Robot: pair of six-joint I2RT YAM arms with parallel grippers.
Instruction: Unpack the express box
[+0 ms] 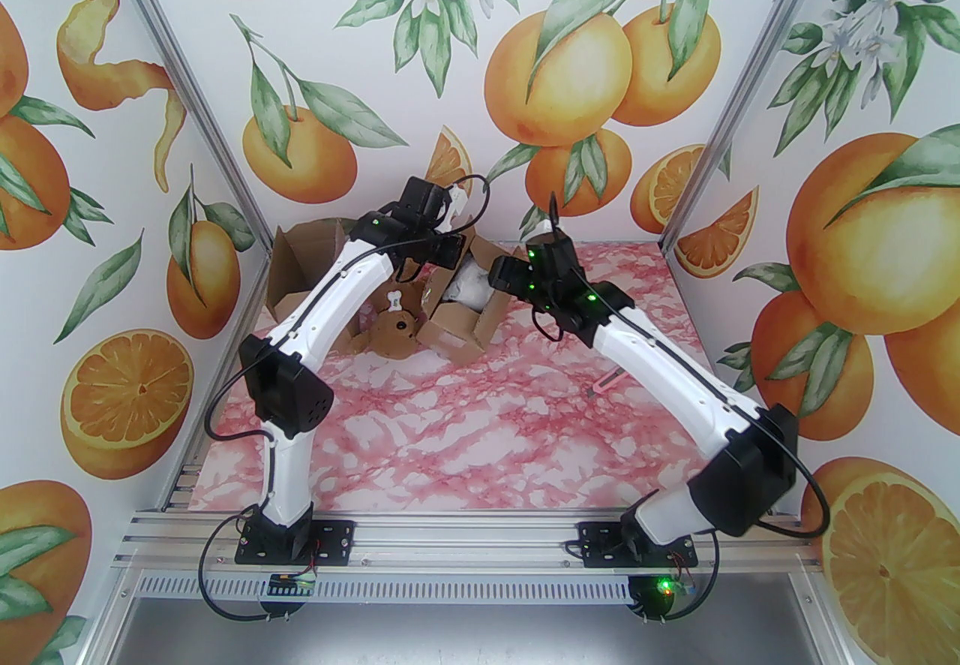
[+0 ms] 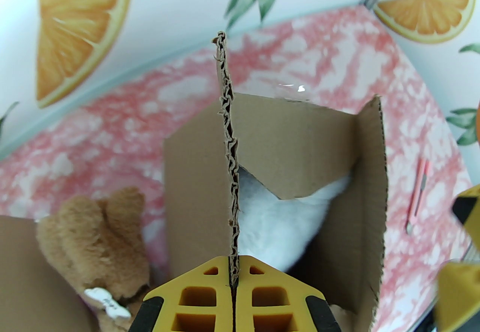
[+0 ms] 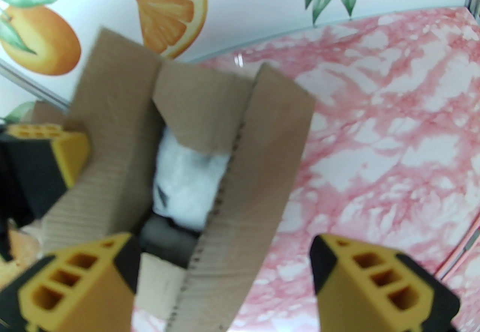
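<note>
The brown cardboard express box (image 1: 459,328) stands open at the back of the table, with something white (image 2: 273,225) inside it. My left gripper (image 2: 233,280) is shut on the edge of one upright flap (image 2: 228,158); in the top view it (image 1: 444,248) sits over the box's left side. My right gripper (image 3: 221,278) is open at the box's right side, and the right flap (image 3: 255,188) stands between its yellow fingers (image 3: 369,278). A brown plush toy (image 1: 395,333) lies on the table to the left of the box.
A second open cardboard box (image 1: 304,260) sits in the back left corner. A pink utility knife (image 1: 606,383) lies on the pink marbled table (image 1: 480,437) to the right, under my right arm. Orange-patterned walls close in the back and both sides.
</note>
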